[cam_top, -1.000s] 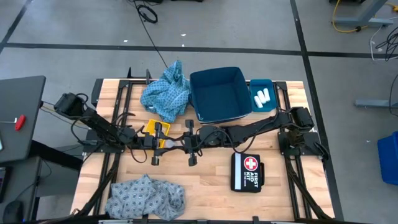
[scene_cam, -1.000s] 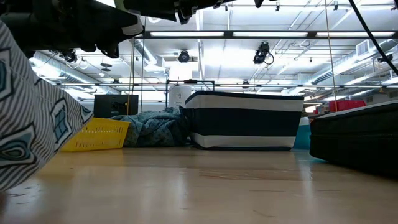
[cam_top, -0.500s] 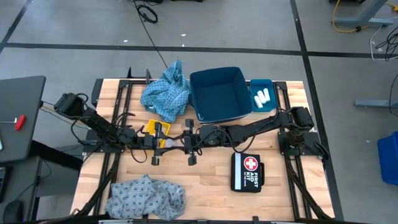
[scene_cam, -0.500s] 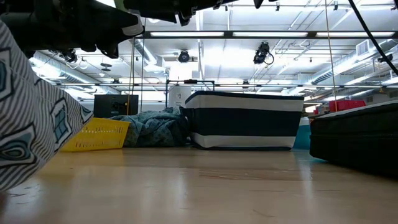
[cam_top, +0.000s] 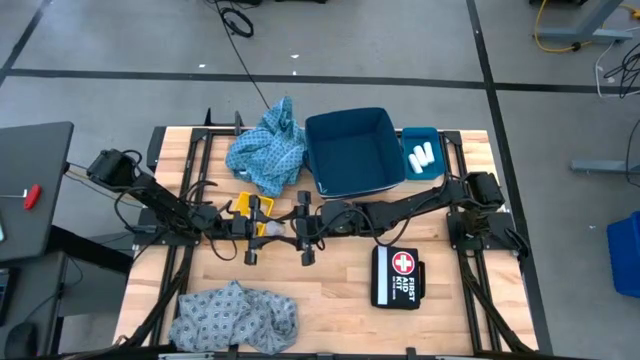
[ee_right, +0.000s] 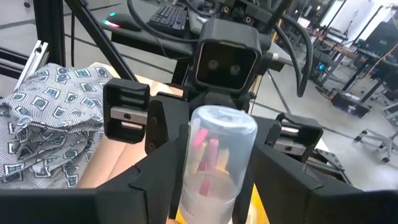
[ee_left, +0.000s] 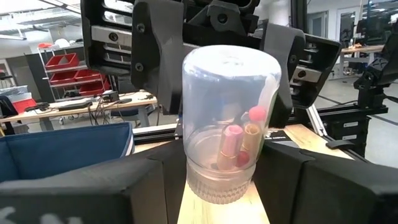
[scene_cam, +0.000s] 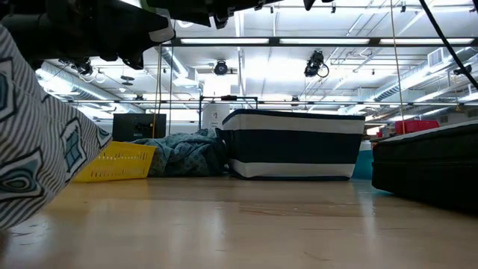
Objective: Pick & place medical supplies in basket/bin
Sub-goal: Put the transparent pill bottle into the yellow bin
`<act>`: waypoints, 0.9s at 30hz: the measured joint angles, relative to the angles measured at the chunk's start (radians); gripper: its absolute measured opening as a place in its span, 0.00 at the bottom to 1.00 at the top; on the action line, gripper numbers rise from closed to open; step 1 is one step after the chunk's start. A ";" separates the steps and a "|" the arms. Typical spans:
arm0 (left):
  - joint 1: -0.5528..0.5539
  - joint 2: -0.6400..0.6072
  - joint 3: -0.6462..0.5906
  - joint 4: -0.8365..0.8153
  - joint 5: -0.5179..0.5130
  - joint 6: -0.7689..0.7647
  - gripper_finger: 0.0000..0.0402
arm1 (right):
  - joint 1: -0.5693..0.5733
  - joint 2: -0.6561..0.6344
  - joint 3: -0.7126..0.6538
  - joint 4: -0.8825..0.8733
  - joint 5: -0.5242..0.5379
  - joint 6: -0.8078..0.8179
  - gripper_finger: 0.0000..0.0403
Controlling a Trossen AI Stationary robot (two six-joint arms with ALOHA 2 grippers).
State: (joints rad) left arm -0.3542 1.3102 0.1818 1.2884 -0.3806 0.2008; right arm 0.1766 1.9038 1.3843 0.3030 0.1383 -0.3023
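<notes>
Medical supplies lie spread over the wooden worktop [cam_top: 340, 310]. One light-blue patterned cloth [cam_top: 268, 150] is bunched at the far edge, touching the left wall of the dark blue basket [cam_top: 350, 152]; the second cloth [cam_top: 235, 318] sits heaped at the near edge, and in the low view its folds [scene_cam: 37, 157] fill the left side. A few white rolls [cam_top: 421, 154] rest in a small teal tray [cam_top: 420, 135] just right of the basket.

Both arms meet over the middle of the worktop. The left tool [cam_top: 262, 228] and the right tool [cam_top: 300, 228] face each other across a clear jar [ee_left: 229, 118], which is hard to make out from above. The wrist views show the jar between each tool's two fingers; the left tool is gripping it while the right one opens to release it; pink and tan sticks show inside. A yellow bin [cam_top: 246, 208] lies just behind the left tool, partly covered by the arm.

Open worktop lies between the near cloth and a black first aid kit [cam_top: 398, 276], which sits near the right arm. In the low view the kit [scene_cam: 426, 164] is cut off at the right edge and the basket [scene_cam: 295, 146] hides part of the tray.

Around the worktop is grey floor with dark lines; the low view looks into a workshop with ceiling lights.
</notes>
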 joint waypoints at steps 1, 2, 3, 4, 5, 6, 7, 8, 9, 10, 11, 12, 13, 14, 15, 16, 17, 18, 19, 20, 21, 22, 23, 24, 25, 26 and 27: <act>0.000 0.000 0.000 -0.001 0.001 0.002 0.39 | 0.001 0.000 0.000 0.005 0.000 -0.002 0.52; 0.000 0.000 0.000 -0.003 0.001 0.002 0.38 | 0.003 0.000 0.000 0.009 0.000 -0.003 0.52; 0.000 0.000 0.000 -0.007 0.002 0.002 0.38 | 0.003 0.000 0.000 0.013 0.000 -0.006 0.52; -0.002 0.000 0.000 -0.011 0.001 0.002 0.38 | 0.005 0.000 0.000 0.016 0.000 -0.009 0.52; -0.003 0.000 0.000 -0.016 0.000 0.002 0.38 | 0.005 0.000 0.000 0.019 0.003 -0.010 0.52; -0.007 0.000 0.000 -0.020 -0.002 0.003 0.38 | 0.008 -0.001 0.000 0.021 0.006 -0.010 0.52; -0.007 0.000 0.000 -0.024 -0.004 0.005 0.38 | 0.010 -0.008 0.000 0.011 0.011 -0.010 0.52; -0.007 0.000 0.000 -0.025 -0.004 0.005 0.38 | 0.012 -0.014 0.000 0.005 0.012 -0.010 0.52; -0.007 0.000 0.000 -0.027 -0.005 0.002 0.38 | 0.014 -0.022 0.000 0.004 0.011 -0.010 0.52; -0.007 0.000 -0.001 -0.032 -0.009 -0.001 0.38 | 0.017 -0.036 0.000 -0.013 0.011 -0.010 0.52; -0.007 0.000 -0.002 -0.038 -0.011 -0.001 0.38 | 0.021 -0.048 0.000 -0.025 0.010 -0.008 0.52; -0.007 0.000 -0.002 -0.041 -0.011 -0.002 0.38 | 0.025 -0.060 0.000 -0.027 0.009 -0.005 0.52; -0.007 0.000 -0.002 -0.044 -0.011 -0.003 0.38 | 0.030 -0.073 0.000 -0.040 0.006 -0.005 0.52; -0.007 0.000 -0.002 -0.047 -0.011 -0.003 0.38 | 0.032 -0.087 0.000 -0.053 -0.003 -0.005 0.52; -0.007 0.000 -0.002 -0.049 -0.009 -0.004 0.38 | 0.036 -0.103 0.000 -0.074 -0.019 -0.006 0.52; -0.007 0.000 -0.002 -0.051 -0.008 -0.007 0.38 | 0.038 -0.117 0.000 -0.084 -0.036 -0.006 0.52; -0.007 0.000 -0.002 -0.053 -0.008 -0.007 0.38 | 0.038 -0.132 -0.001 -0.092 -0.061 -0.004 0.52; -0.007 0.000 -0.002 -0.053 -0.008 -0.008 0.38 | 0.038 -0.152 -0.014 -0.098 -0.082 -0.001 0.52; -0.007 0.000 -0.002 -0.053 -0.008 -0.010 0.38 | 0.038 -0.174 -0.036 -0.093 -0.102 0.001 0.52; -0.007 0.000 -0.002 -0.056 -0.008 -0.011 0.38 | 0.036 -0.194 -0.064 -0.072 -0.115 0.006 0.52; -0.007 0.000 -0.002 -0.060 -0.008 -0.011 0.38 | 0.033 -0.218 -0.097 -0.056 -0.117 0.011 0.52; -0.007 0.000 -0.002 -0.060 -0.007 -0.011 0.38 | 0.028 -0.247 -0.140 -0.038 -0.118 0.018 0.52; -0.007 0.000 -0.002 -0.061 -0.006 -0.012 0.38 | 0.023 -0.275 -0.183 -0.006 -0.118 0.027 0.52; -0.007 0.000 -0.002 -0.063 -0.005 -0.013 0.38 | 0.019 -0.302 -0.229 0.040 -0.117 0.040 0.52; -0.007 0.000 -0.002 -0.065 -0.005 -0.013 0.38 | 0.015 -0.339 -0.283 0.078 -0.117 0.049 0.52; -0.007 0.000 -0.003 -0.065 -0.005 -0.013 0.38 | 0.014 -0.372 -0.339 0.117 -0.114 0.060 0.52; -0.007 -0.001 -0.002 -0.065 -0.006 -0.013 0.38 | 0.014 -0.401 -0.390 0.167 -0.113 0.070 0.52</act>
State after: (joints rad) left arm -0.3611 1.3094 0.1793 1.2233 -0.3866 0.1875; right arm 0.1909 1.5023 0.9944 0.4697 0.0254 -0.2318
